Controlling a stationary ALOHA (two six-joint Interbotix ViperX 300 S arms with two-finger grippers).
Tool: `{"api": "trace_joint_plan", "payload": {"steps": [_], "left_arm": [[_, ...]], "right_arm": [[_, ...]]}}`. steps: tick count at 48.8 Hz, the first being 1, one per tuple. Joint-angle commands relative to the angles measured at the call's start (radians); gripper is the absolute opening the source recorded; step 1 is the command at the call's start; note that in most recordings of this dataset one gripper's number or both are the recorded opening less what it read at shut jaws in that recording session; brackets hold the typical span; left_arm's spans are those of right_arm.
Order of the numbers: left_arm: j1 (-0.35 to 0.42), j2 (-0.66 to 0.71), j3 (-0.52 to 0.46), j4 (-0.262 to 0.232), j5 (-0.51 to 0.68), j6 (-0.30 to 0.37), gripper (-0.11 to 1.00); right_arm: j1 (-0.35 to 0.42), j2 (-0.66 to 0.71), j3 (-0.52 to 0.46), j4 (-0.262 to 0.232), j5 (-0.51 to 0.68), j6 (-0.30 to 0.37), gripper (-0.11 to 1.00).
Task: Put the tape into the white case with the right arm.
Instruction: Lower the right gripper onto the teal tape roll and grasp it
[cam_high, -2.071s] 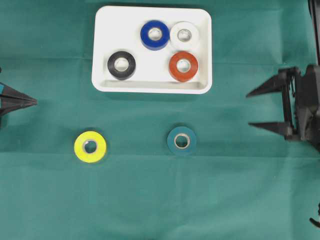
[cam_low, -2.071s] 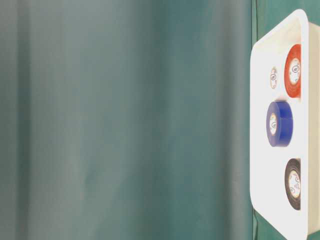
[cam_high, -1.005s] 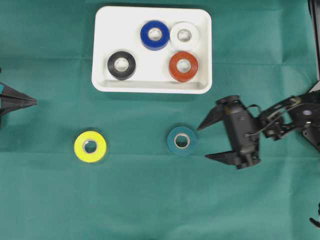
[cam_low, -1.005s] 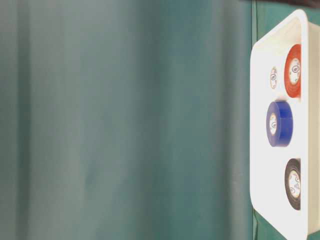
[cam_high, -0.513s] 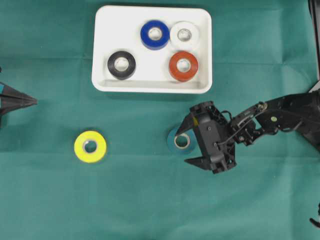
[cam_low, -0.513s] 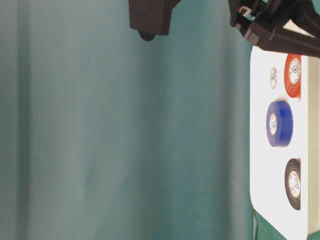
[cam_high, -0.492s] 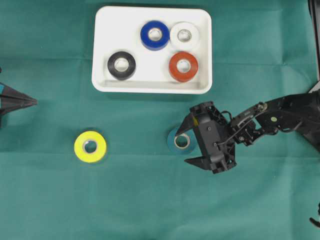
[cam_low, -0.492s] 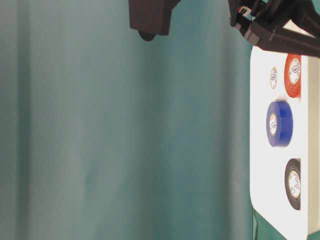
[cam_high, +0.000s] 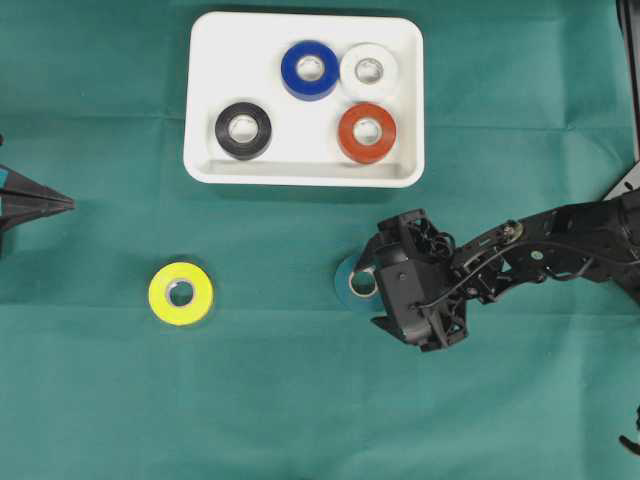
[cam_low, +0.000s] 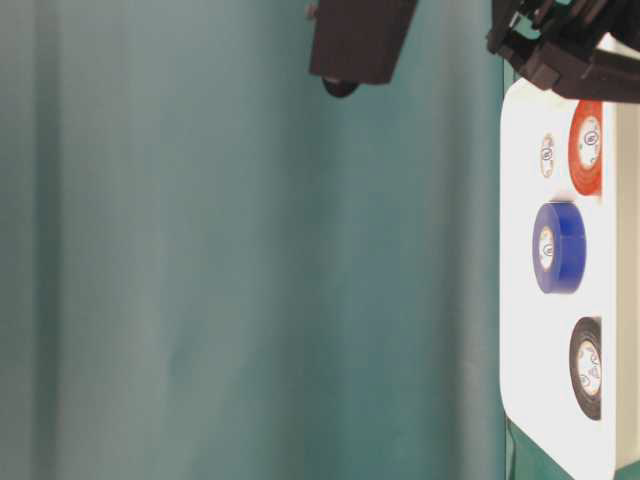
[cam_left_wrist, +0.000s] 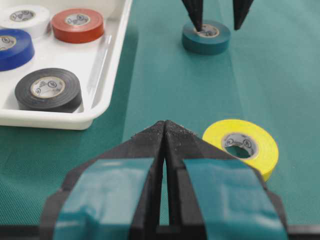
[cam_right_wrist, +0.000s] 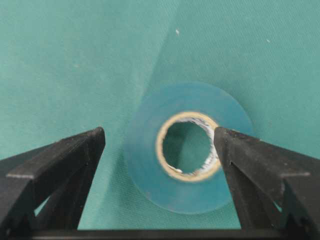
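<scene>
6 tape rolls in all, 4 in the 1 white case (cam_high: 200, 140): blue roll (cam_high: 309, 69), white roll (cam_high: 369, 70), black roll (cam_high: 243, 130), red roll (cam_high: 366, 132), 2 on the green cloth (cam_high: 100, 400): yellow roll (cam_high: 180, 293), teal roll (cam_high: 347, 281), 2 robot tools

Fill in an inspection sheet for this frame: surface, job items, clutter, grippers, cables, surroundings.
Surface: green cloth, faint creases.
Job's things: white case holds black, blue, white and red rolls, lying flat. Teal tape and yellow tape lie flat on the cloth outside it.
Clutter: nothing seen.
Grippers: right gripper open, over the teal tape, one fingertip at the core's rim, the other outside the roll; no grip visible. Left gripper shut, empty, at the left edge, apart from the rolls.
Cables: exposed black cables along the right arm.
Surroundings: nothing seen beyond the cloth.
</scene>
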Motion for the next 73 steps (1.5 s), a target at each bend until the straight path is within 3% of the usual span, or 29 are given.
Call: {"api": "trace_joint_plan", "payload": {"steps": [1,33,38,45,73], "left_arm": [[0.002,0.008,-0.011,-0.003,-0.003,0.0,0.0],[0.002,0.008,-0.012,-0.002,-0.003,0.0,0.0],[0.002,0.008,-0.011,-0.002,-0.003,0.0,0.0],[0.002,0.008,-0.011,-0.002,-0.003,0.0,0.0],[0.002,0.008,-0.012,-0.002,-0.003,0.0,0.0]], "right_arm": [[0.011,-0.009,-0.029,0.0,0.037,0.002,0.7],[0.06,0.035,-0.055,0.002,0.084,0.006,0.68],[0.06,0.035,-0.057,0.0,0.112,0.006,0.57],[0.06,0.034,-0.06,0.002,0.124,0.006,0.23],[0.078,0.034,-0.081,0.002,0.129,0.008,0.21]]}}
